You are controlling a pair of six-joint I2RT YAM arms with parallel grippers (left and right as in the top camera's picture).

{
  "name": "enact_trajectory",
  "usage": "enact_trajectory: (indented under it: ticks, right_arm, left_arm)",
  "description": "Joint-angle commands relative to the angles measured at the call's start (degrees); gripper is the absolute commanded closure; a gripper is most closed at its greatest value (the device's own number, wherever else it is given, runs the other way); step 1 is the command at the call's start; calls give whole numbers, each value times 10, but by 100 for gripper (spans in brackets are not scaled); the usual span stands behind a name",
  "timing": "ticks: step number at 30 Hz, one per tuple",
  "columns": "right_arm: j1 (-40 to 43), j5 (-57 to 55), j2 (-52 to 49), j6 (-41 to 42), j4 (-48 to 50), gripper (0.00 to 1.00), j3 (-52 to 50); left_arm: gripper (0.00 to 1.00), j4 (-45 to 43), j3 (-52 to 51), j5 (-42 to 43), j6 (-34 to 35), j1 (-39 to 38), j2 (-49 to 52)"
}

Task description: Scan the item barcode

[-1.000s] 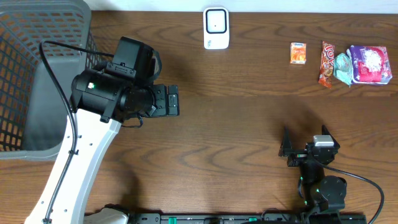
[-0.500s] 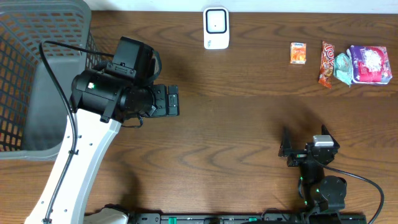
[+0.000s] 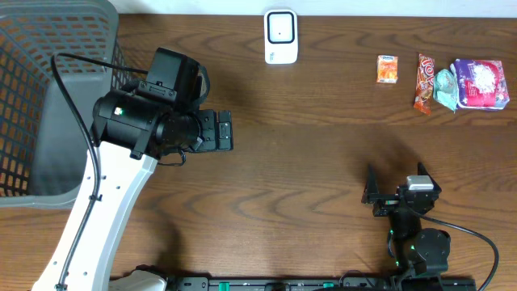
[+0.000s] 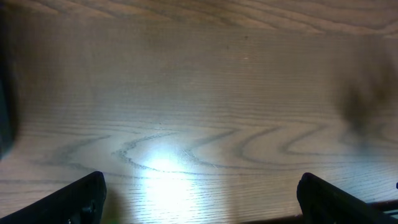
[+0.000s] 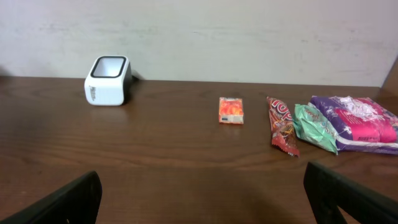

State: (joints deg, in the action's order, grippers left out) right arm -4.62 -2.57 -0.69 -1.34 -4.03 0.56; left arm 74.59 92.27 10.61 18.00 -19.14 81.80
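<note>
Left gripper (image 3: 225,130) hangs over bare wood on the left half of the table (image 3: 307,162), its fingers spread wide with nothing between them; the left wrist view shows only wood grain and a bright glare patch between the two dark fingertips. Right gripper (image 5: 207,200) sits low at the near right edge of the table, also wide open and empty, and its camera looks across the tabletop toward the far wall.

Four packaged items lie in a row at the far right of the table. Leftmost, and standing slightly apart, is a small orange box (image 3: 388,69). To its right lies a long red snack wrapper (image 3: 424,82), then a teal packet (image 3: 445,90) just beside it, which touches or overlaps a purple pack (image 3: 480,84) at the right end. Neither gripper is near any of them.

A white barcode scanner (image 3: 280,36) stands at the far edge near the middle, well left of the items. On the far left, a grey mesh basket (image 3: 24,121) sits beside the left arm.
</note>
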Motion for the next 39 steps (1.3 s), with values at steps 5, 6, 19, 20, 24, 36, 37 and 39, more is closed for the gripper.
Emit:
enact_trajectory:
  ticks: [5, 6, 19, 20, 24, 36, 37, 39]
  right_arm:
    - [-1, 3, 3, -4, 0, 1, -3]
    - [-1, 3, 3, -4, -1, 1, -3]
    - [-1, 3, 3, -4, 0, 1, -3]
    - [-1, 3, 3, -4, 0, 1, -3]
    - [-1, 3, 3, -4, 0, 1, -3]
    - [-1, 3, 3, -4, 0, 1, -3]
    - [-1, 3, 3, -4, 0, 1, -3]
    - [-1, 3, 3, -4, 0, 1, -3]
  left_arm:
    - [2, 2, 2, 3, -3, 2, -2]
    - [2, 2, 2, 3, -3, 2, -2]
    - [2, -1, 2, -101, -62, 2, 0]
    - [2, -2, 2, -106, -62, 2, -1]
    - [3, -3, -8, -111, -63, 2, -18]
    - [2, -278, -275, -111, -169, 8, -197]
    - [2, -312, -309, -111, -172, 12, -218]
    - [2, -378, -377, -111, -172, 27, -260]
